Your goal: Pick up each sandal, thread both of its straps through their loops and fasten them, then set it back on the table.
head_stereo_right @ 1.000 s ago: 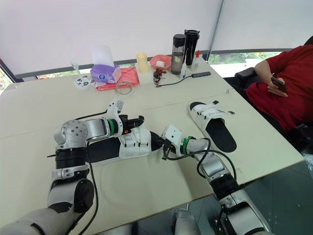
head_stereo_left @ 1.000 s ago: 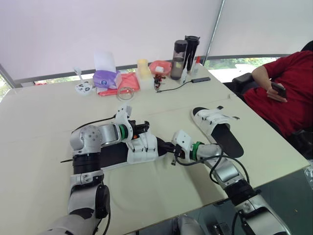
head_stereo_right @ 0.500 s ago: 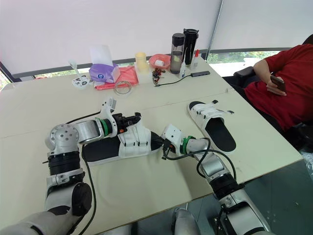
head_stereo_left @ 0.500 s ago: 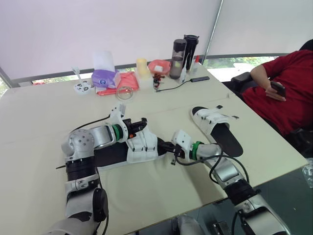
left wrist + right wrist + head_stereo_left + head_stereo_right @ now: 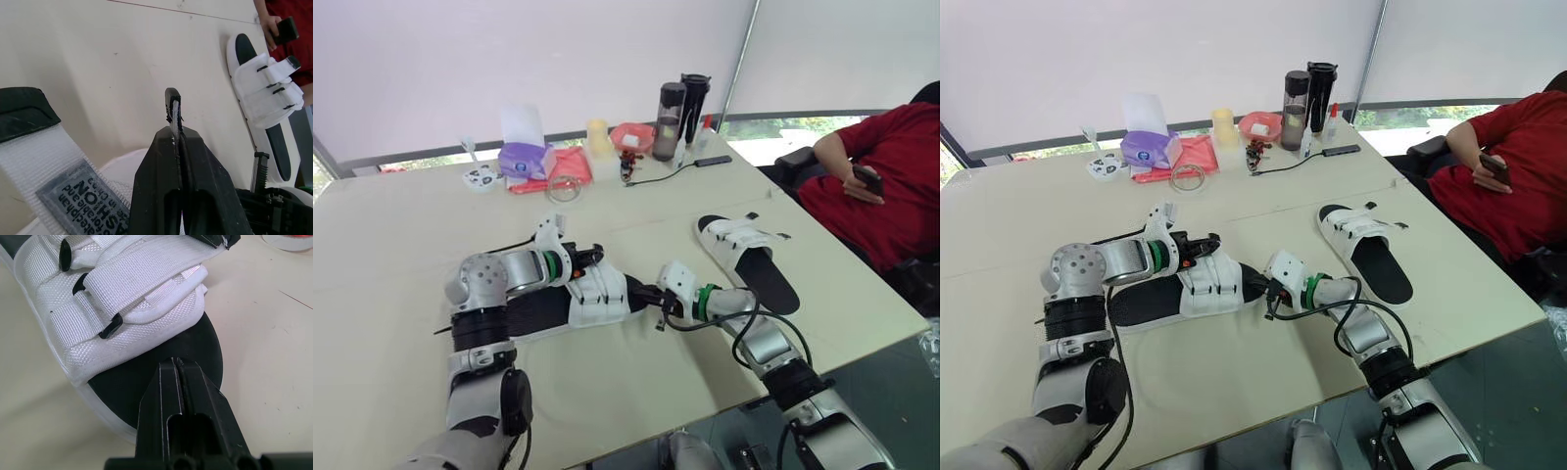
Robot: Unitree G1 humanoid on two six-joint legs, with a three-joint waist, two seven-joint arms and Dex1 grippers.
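Note:
A white-strapped sandal with a black sole [image 5: 578,299] lies flat on the table between my two grippers. My left gripper [image 5: 591,257] is shut at the far side of its straps; in the left wrist view its fingertips [image 5: 172,105] are pressed together beside a strap bearing a grey label [image 5: 88,196]. Shut as well, my right gripper [image 5: 644,294] has its tips over the black toe end of the sole [image 5: 161,382]. Both straps of this sandal [image 5: 122,289] lie across the upper through their black loops. A second sandal [image 5: 749,255] lies further right, its strap ends sticking out loose.
Along the far edge stand a purple tissue box [image 5: 524,155], a red bowl [image 5: 633,135], two dark bottles [image 5: 673,119] and a cable [image 5: 675,168]. A person in red [image 5: 891,176] sits at the right holding a phone. The table's front edge [image 5: 724,392] is near my right arm.
My left arm's elbow swung outward and came partly back, the left gripper staying at the sandal's straps. The sandal and the right gripper have not moved.

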